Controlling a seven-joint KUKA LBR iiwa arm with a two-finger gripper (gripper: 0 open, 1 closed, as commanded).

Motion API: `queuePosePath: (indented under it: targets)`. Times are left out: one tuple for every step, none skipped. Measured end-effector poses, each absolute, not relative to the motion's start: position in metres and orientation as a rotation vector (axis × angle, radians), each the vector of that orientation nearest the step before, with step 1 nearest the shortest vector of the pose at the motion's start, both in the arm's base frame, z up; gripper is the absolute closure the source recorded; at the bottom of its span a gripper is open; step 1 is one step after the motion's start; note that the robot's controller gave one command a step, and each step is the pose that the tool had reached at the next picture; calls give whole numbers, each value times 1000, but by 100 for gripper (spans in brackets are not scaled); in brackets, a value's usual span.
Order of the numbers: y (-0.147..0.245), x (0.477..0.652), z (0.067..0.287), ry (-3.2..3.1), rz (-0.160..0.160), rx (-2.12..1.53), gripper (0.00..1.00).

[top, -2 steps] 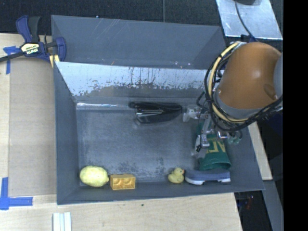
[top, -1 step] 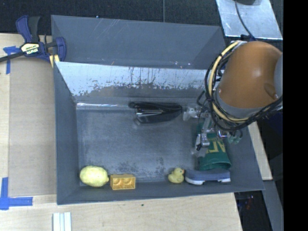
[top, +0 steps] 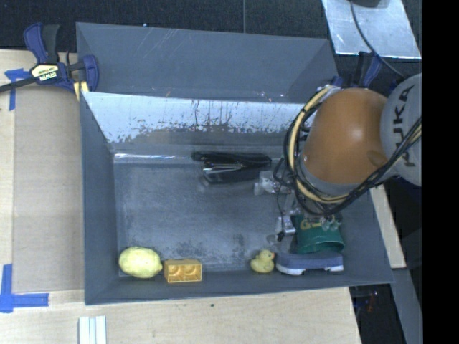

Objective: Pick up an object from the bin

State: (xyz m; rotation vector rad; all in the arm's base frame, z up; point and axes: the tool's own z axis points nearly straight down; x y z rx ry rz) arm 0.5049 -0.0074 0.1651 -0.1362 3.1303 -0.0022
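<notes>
My gripper (top: 290, 226) hangs at the near right corner of the bin (top: 97, 192), just above a small blue-and-white shoe (top: 310, 265) — probably light and soft. I'd pinch its narrow sides. Gripper open or closed — I cannot tell.

Hand (top: 288, 226) largely hidden beneath the arm's orange cover (top: 344, 138), green cup and blue shoe at the near right corner partly covered by the wrist, small yellow item (top: 262, 262) beside it too small to identify, dark item (top: 231, 167) by the far wall indistinct.
</notes>
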Motion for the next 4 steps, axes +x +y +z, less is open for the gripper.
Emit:
queuePosePath:
  targets:
    - [-1, 521, 164, 3133, -2, -179, 0]
    - [-10, 587, 152, 3126, -1, -188, 0]
    - [11, 589, 122, 3106, -9, -293, 0]
    - [11, 558, 151, 3099, -6, -425, 0]
